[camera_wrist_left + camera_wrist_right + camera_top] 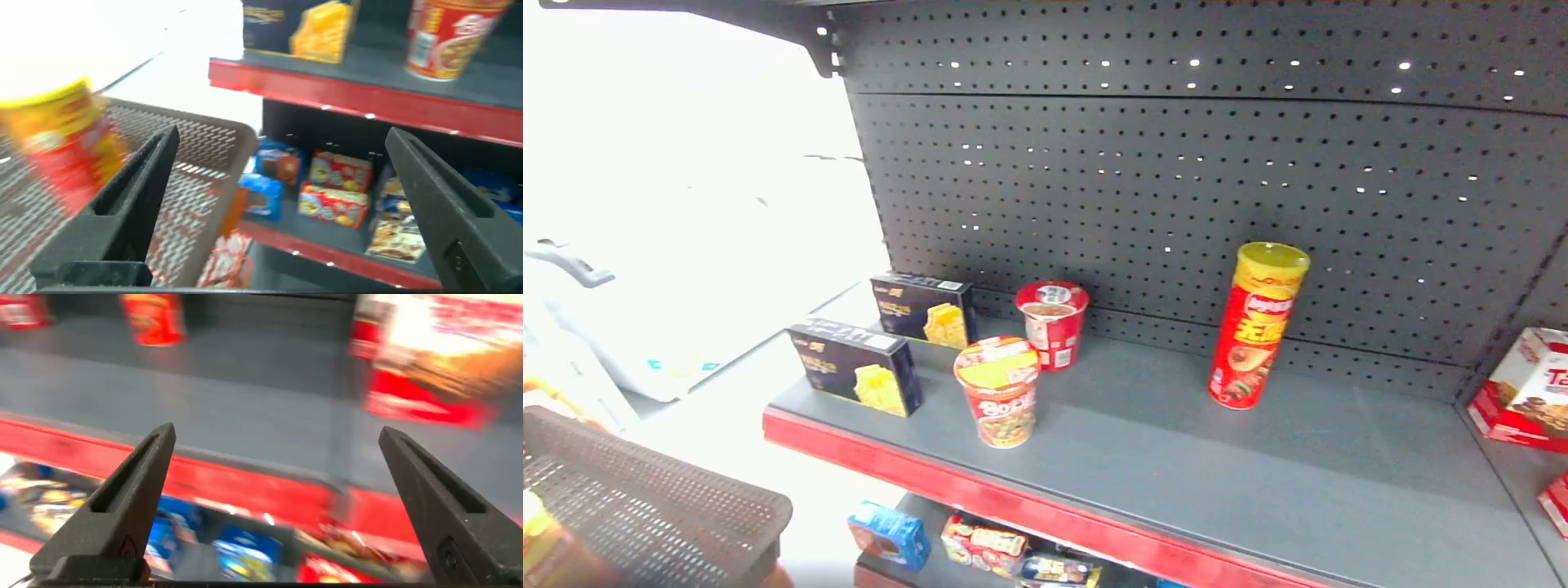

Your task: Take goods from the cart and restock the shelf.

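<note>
Left gripper (278,208) gaped wide and empty near the cart (204,139) holding a yellow-lidded can (64,139); right gripper (278,498) gaped wide facing the shelf (245,384); a hasty reach could topple the can.

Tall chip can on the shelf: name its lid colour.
Yellow lid on a red can; head view shows it best.

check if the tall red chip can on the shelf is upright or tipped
Upright: the chip can stands on its base on the shelf, yellow lid up.
</note>
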